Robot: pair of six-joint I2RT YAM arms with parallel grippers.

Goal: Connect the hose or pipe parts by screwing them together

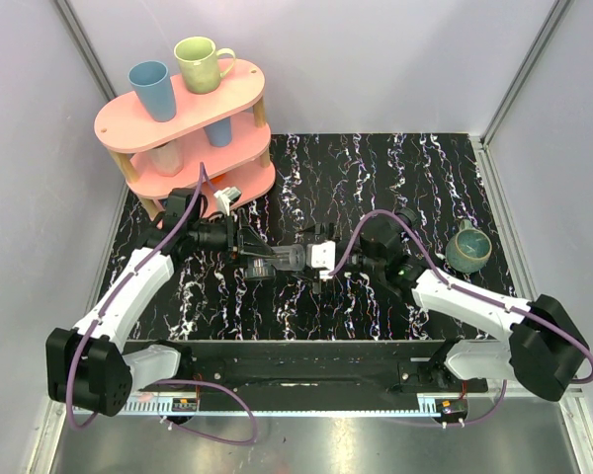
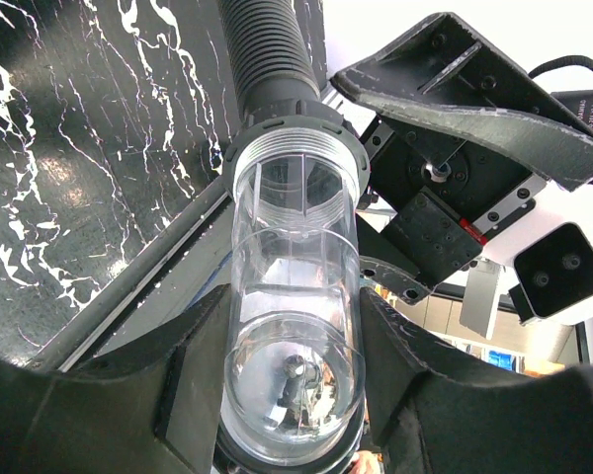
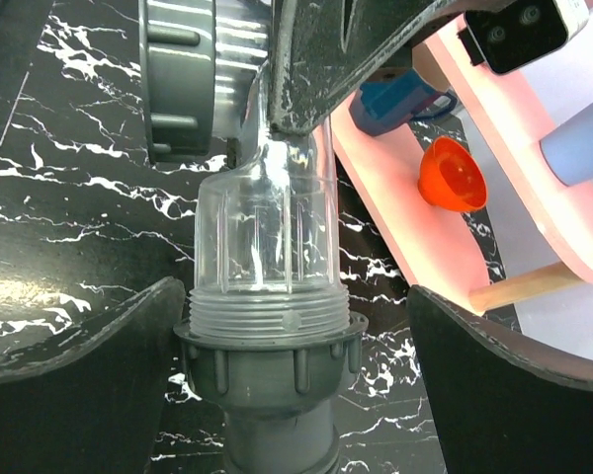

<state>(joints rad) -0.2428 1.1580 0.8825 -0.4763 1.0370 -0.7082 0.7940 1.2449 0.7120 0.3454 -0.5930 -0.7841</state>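
The left gripper (image 2: 295,370) is shut tight on the clear see-through plastic tube (image 2: 295,247), with one finger on each side. The tube's ridged end sits in the dark grey ring (image 3: 267,360) at the end of the long black bumpy hose (image 2: 267,39). The right gripper (image 3: 296,326) is wide open around that ring and does not touch it. All this is over the middle of the black table with white streaks (image 1: 415,178).

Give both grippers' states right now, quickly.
Left gripper: shut on the clear fitting.
Right gripper: open, its fingers on either side of the hose collar, not gripping.
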